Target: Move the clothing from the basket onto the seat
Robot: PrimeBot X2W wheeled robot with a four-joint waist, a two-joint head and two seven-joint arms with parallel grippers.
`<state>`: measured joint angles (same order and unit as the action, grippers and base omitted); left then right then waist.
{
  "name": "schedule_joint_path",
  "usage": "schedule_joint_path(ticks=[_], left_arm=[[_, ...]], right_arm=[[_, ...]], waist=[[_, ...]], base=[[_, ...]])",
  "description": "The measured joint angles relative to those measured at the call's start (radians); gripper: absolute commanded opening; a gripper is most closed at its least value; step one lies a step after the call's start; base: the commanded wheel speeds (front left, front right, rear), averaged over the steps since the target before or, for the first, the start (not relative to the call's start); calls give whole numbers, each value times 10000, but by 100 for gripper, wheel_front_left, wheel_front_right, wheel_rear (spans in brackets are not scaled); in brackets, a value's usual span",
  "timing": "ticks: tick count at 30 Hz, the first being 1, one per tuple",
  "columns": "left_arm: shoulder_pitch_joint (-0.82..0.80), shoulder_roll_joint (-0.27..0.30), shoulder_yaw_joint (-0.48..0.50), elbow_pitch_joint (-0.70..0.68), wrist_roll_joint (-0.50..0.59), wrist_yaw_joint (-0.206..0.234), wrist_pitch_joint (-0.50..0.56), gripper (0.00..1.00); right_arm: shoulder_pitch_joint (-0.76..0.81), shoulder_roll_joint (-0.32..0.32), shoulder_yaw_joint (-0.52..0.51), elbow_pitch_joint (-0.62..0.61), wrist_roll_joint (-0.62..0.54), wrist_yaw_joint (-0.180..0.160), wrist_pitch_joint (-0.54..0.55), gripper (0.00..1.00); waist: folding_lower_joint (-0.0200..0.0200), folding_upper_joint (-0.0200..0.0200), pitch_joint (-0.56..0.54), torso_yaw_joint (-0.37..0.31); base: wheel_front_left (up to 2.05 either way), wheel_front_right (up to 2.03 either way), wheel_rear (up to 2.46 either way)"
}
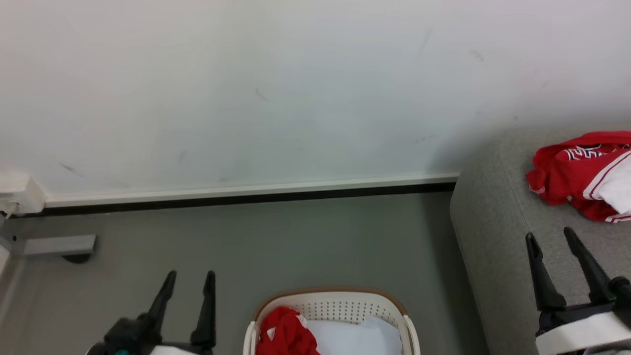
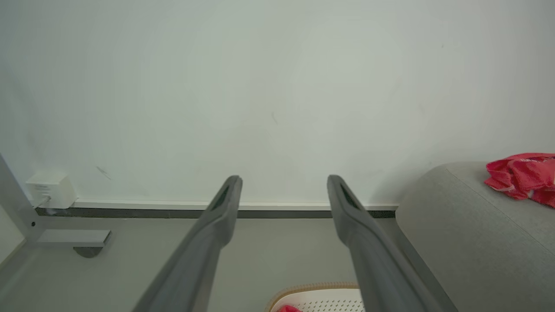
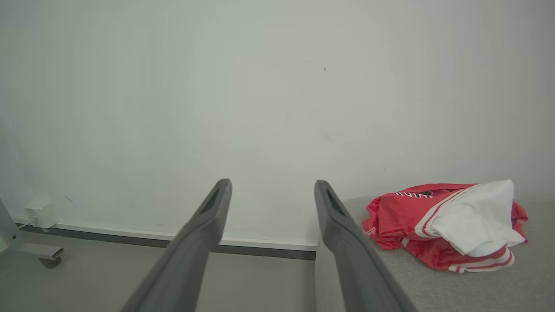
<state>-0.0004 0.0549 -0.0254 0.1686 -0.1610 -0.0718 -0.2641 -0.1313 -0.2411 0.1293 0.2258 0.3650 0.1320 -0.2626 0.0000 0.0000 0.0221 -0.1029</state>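
The cream basket [image 1: 335, 301] with a tan rim sits on the floor at the bottom centre, holding red clothing [image 1: 283, 333] beside white fabric [image 1: 357, 337]. On the grey seat [image 1: 493, 217] at the right lies a heap of red and white clothing [image 1: 581, 175], which shows again in the right wrist view [image 3: 412, 216] and in the left wrist view [image 2: 520, 175]. My left gripper [image 1: 190, 276] hovers open left of the basket, empty. Over the seat's front part, my right gripper [image 1: 549, 235] stands open and empty, short of the heap.
A pale wall with a white skirting board [image 1: 246, 190] runs behind everything. At the far left are a white wall box [image 1: 19, 195] and a grey frame foot with a caster [image 1: 61, 246]. Grey floor [image 1: 271, 236] lies between wall and basket.
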Motion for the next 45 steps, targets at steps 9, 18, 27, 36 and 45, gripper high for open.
schedule_joint_path(ticks=[9,18,27,36,45], left_arm=[[-2313,431,-1127,1638,855,-412,0,100],[-4422,1089,-2675,4102,1659,-550,86,100],[-6294,1515,-4936,6934,2247,-589,612,100],[-7763,1678,-7536,9432,2497,-596,1572,100],[-9165,2073,-9292,10746,2334,-596,2596,100]], right_arm=[[-1451,-174,-410,-92,290,0,0,100],[-2470,-13,-769,-610,320,0,0,100],[-3205,470,-755,-1066,303,0,0,100],[-3800,784,-876,-1427,144,0,2,100],[-3973,1172,-834,-1611,150,0,2,100]], waist=[[3,0,1691,-370],[4,0,3476,-916],[4,0,5068,-1472],[3,0,6423,-2088],[2,0,7482,-2734]], base=[[0,0,0],[0,0,0],[0,0,0],[0,0,0],[0,0,0]])
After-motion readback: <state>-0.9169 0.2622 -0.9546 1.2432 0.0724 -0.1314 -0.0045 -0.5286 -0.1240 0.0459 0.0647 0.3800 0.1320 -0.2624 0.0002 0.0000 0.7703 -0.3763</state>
